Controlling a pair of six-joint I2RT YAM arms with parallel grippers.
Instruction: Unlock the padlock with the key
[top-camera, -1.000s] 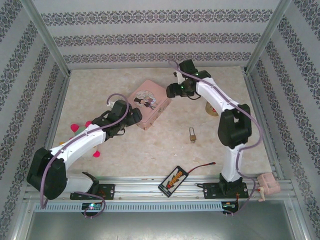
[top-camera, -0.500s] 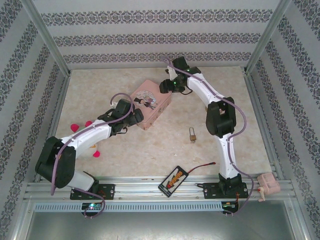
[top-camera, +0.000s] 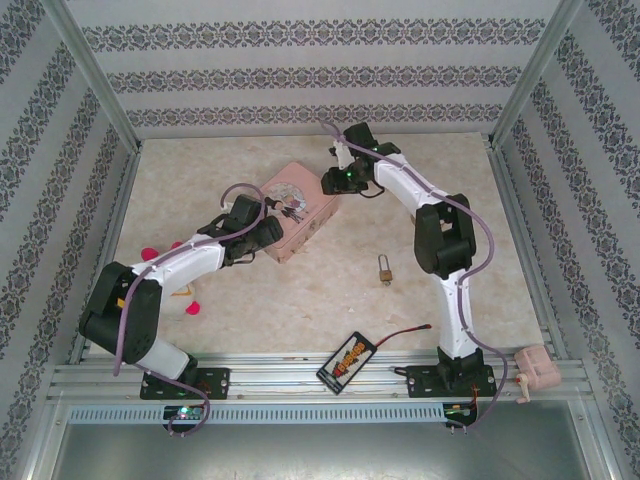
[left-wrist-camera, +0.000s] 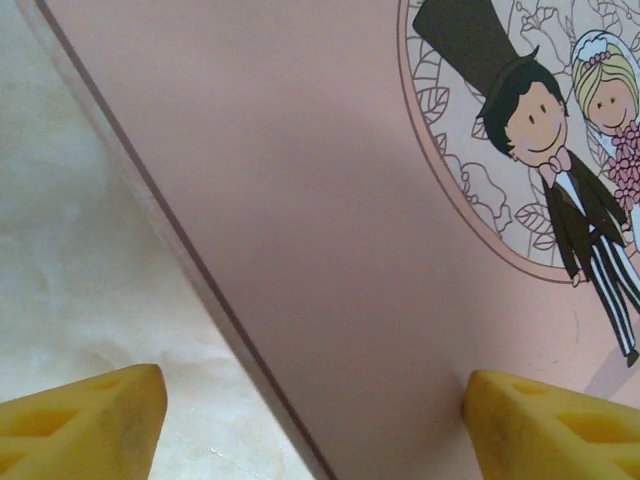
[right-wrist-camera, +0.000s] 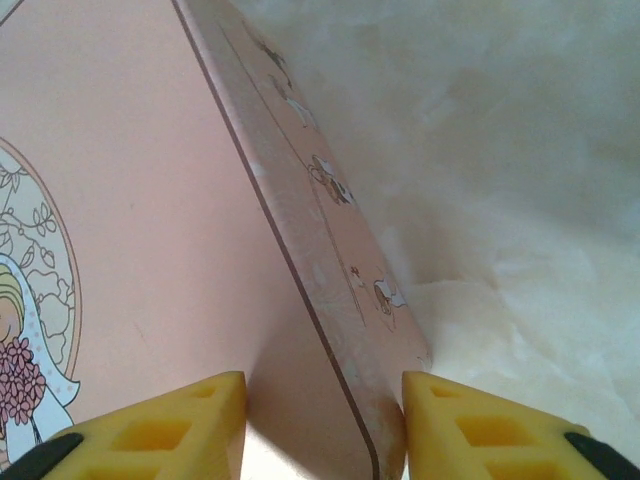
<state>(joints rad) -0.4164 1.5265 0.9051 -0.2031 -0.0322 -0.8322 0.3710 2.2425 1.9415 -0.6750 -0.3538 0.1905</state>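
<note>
Marbled table (top-camera: 330, 300) carries pink tin (top-camera: 310, 228), padlock (top-camera: 385, 269), pink bits (top-camera: 150, 254).

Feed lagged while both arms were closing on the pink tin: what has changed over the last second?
The right arm folded in leftward, elbow swinging inward; its jaws now straddle the far-right edge of the pink tin. The left arm raised its shoulder and edged its jaws onto the tin's near-left edge. Nothing looks gripped or released. Tin shifted slightly; padlock stayed put.
</note>
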